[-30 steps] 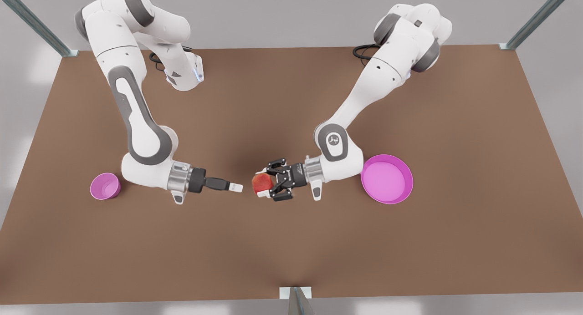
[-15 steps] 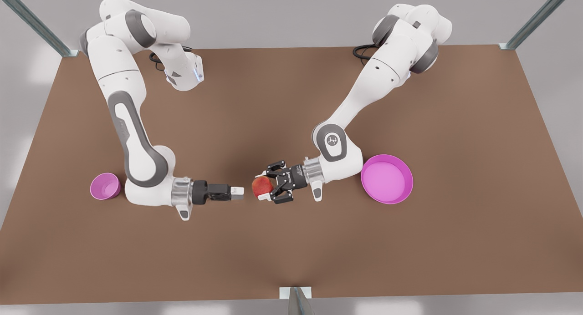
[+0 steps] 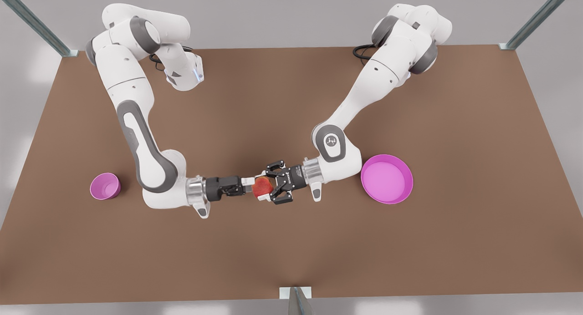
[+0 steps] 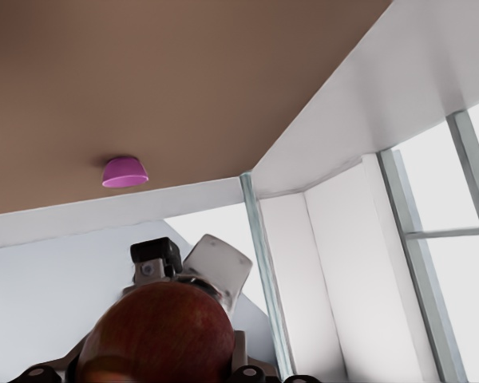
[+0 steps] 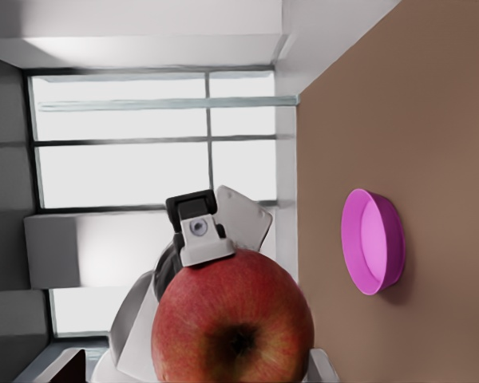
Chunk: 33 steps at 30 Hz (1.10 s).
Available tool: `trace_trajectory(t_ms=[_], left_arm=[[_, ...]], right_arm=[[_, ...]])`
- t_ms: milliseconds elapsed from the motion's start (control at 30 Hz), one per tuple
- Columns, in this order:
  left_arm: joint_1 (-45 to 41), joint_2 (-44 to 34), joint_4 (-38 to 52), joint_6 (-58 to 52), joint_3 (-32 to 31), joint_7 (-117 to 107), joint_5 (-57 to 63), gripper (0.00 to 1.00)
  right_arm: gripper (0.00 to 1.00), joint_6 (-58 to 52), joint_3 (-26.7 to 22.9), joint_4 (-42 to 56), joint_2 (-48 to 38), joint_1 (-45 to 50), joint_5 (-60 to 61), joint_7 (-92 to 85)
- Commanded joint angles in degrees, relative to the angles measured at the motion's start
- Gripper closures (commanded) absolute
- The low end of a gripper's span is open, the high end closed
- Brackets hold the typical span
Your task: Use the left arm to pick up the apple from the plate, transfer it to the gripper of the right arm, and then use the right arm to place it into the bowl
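Since half a second ago the right tool (image 3: 247, 182), on the arm at the front view's left, has slid toward 3 o'clock and closed the gap, so its tip now meets the apple (image 3: 260, 188). I cannot tell whether it is spread or clamped. The left tool (image 3: 261, 186) is closed around the apple, which hangs above the table (image 3: 291, 251) at mid-table. The risk I see is timing: if the left tool lets go before the right has a firm hold, the round fruit could slip out, drop and roll. A further push could also knock it askew. The bowl (image 3: 105, 186) sits well off at 9 o'clock and the plate (image 3: 386, 201) at 3 o'clock. The left tool's body carries a small pale mark, too small to read.
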Motion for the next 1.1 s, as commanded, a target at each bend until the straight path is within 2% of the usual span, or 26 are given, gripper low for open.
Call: trace_trajectory(t_ms=[0,333,933,1067], left_arm=[[-0.1,-0.1,0.0,0.0,0.0,-2.3,-0.3,0.29],[-0.6,-0.1,0.0,0.0,0.1,-2.3,-0.3,0.29],[-0.5,-0.2,0.0,0.0,0.1,-2.1,0.0,0.29],[-0.5,-0.2,-0.1,0.0,0.2,-2.2,0.0,0.29]], right_arm=[[0.0,1.6,0.0,0.2,0.1,0.2,0.7,-4.3],[0.0,6.1,0.0,2.7,2.7,1.1,1.2,-7.9],[0.0,4.4,3.2,-0.5,1.6,0.7,0.7,-6.8],[0.17,4.4,3.2,-0.4,1.6,0.7,0.7,-6.9]])
